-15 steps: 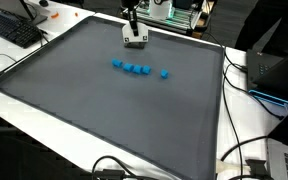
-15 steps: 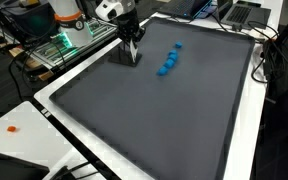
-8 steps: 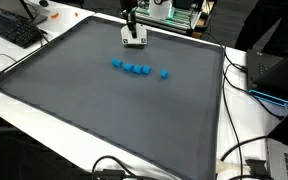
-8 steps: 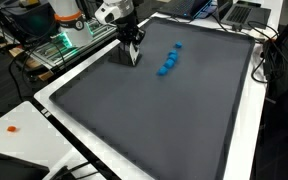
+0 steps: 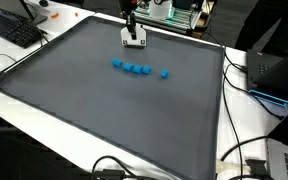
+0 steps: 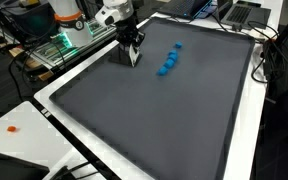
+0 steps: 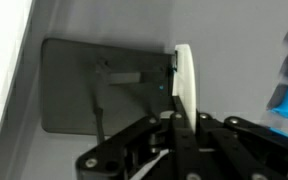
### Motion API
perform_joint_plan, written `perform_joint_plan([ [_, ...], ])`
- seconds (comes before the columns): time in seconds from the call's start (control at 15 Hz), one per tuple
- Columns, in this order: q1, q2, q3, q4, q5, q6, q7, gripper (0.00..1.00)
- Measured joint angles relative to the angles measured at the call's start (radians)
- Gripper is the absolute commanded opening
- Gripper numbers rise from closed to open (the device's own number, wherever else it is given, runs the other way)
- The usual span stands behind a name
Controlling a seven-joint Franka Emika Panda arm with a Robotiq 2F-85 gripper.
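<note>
Several blue blocks (image 5: 136,68) line a dark mat (image 5: 94,115) ringed by cables (image 5: 112,163).

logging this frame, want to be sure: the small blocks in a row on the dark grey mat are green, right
Not quite: the blocks are blue, not green, as both exterior views show. They do lie in a row on the dark grey mat.

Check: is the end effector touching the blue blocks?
Apart. Both exterior views show bare gray mat between the end effector and the row of blue blocks.
</note>
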Motion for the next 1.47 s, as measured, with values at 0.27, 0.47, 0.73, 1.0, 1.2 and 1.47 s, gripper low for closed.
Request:
perform_joint_plan([
  [0.27,0.000,0.003,0.000,0.000,0.000,0.006,0.001,0.14],
  [0.47,0.000,0.003,0.000,0.000,0.000,0.006,0.001,0.43],
  [0.73,0.000,-0.003,0.000,0.003,-0.013,0.005,0.001,0.74],
  [1.0,-0.004,-0.042,-0.004,0.011,-0.091,-0.025,0.017,1.00],
  [1.2,-0.019,-0.092,-0.004,0.028,-0.210,-0.136,0.058,1.00],
  [1.47,-0.027,-0.165,0.002,0.083,-0.342,-0.334,0.021,1.00],
])
